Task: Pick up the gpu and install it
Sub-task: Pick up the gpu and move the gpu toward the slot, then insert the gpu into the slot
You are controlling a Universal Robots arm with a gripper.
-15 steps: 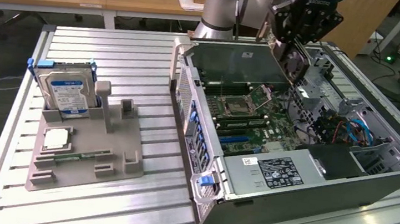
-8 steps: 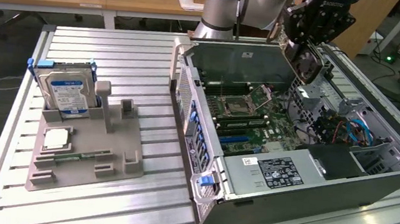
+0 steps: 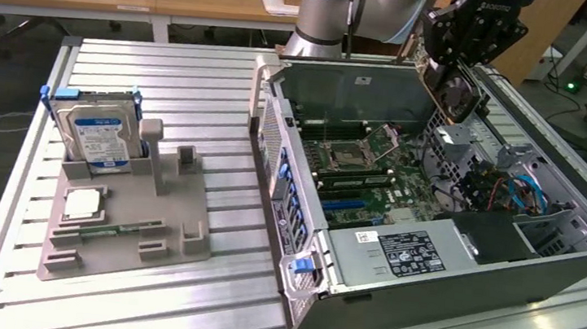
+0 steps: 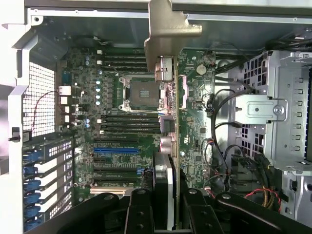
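1. In the upper right of the exterior view, the jaws are closed onto the gpu [image 3: 458, 90] and hold it in the air over the open computer case [image 3: 443, 299].
2. The card hangs on edge below the black gripper body and tilts a little. Its round fan faces the camera and a brownish-orange edge shows along one side.
3. From the wrist, the gpu [image 4: 166, 122] is seen edge-on, running straight out from between the two black fingers [image 4: 139, 214]. One finger is pressed to each flat face, so the card sits centred in the grip.
4. The silver end bracket [image 4: 168, 27] is at the end of the card farthest from the jaws.
5. Beneath the card lies the motherboard [image 4: 122, 126]. The card's edge crosses just beside the empty processor socket [image 4: 141, 92]. The blue slot [image 4: 114, 150] lies off to one side of the card with nothing in it, and the card is not seated in any slot.
6. At the exterior view's left, well apart from the case, a grey holder [image 3: 123, 228] sits on the slatted metal desk [image 3: 172, 70]. A hard drive [image 3: 94, 135] with a blue label stands upright in it.
7. The pale arm [image 3: 326, 12] rises behind the case at the top of the frame.
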